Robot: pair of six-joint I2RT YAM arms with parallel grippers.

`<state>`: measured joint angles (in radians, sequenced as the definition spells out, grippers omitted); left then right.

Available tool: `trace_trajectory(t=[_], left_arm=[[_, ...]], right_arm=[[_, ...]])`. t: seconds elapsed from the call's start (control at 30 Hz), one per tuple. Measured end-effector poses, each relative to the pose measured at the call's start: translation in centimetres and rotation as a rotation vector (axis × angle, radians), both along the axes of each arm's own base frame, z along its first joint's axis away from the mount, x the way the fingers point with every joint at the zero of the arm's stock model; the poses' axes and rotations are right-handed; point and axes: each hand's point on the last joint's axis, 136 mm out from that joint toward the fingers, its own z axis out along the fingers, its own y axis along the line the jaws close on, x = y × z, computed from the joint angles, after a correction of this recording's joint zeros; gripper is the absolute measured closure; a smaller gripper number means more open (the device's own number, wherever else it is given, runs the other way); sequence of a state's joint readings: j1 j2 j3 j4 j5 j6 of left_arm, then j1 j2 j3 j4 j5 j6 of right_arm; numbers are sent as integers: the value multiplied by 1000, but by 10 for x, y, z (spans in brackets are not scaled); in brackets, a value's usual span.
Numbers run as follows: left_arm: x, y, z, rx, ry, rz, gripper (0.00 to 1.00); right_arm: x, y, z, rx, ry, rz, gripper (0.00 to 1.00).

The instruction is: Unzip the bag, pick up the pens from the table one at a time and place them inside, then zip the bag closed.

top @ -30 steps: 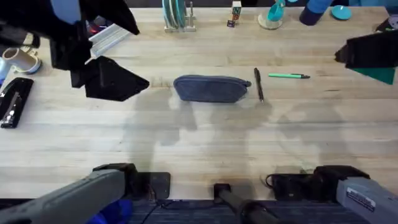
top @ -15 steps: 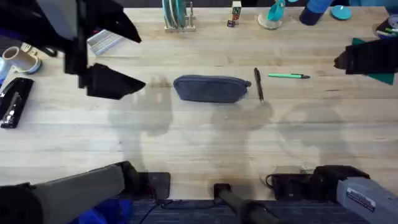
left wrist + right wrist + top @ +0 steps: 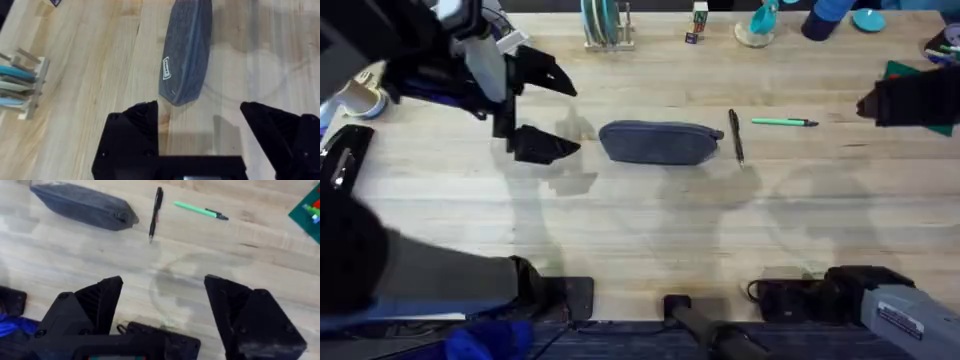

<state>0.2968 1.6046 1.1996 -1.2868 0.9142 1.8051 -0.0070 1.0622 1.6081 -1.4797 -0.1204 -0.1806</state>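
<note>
Your left gripper [image 3: 545, 110] hangs apart just left of the zipped bag [image 3: 660, 141]. Push its end and it slides into the black pen [image 3: 735, 135]. Your right gripper [image 3: 162, 305] is apart too.

- From overhead we look down and forward across the tabletop [image 3: 650, 240].
- Our left wrist view hangs close above the bag [image 3: 186, 50].
- Our right wrist view looks from farther back, sharing that bag [image 3: 82, 206].
</note>
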Motion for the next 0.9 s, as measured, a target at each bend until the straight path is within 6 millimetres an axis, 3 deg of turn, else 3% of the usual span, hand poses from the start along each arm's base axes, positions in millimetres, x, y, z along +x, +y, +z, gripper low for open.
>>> trace_trajectory(t=[0.4, 0.67, 0.9], left_arm=[[20, -26, -62, -62, 91, -105, 8], [21, -48, -71, -78, 79, -172, 7], [23, -52, -77, -102, 89, -172, 7]], right_arm=[[-8, 0, -5, 0, 39, 0, 5], [-8, 0, -5, 0, 39, 0, 5], [-8, 0, -5, 0, 39, 0, 6]])
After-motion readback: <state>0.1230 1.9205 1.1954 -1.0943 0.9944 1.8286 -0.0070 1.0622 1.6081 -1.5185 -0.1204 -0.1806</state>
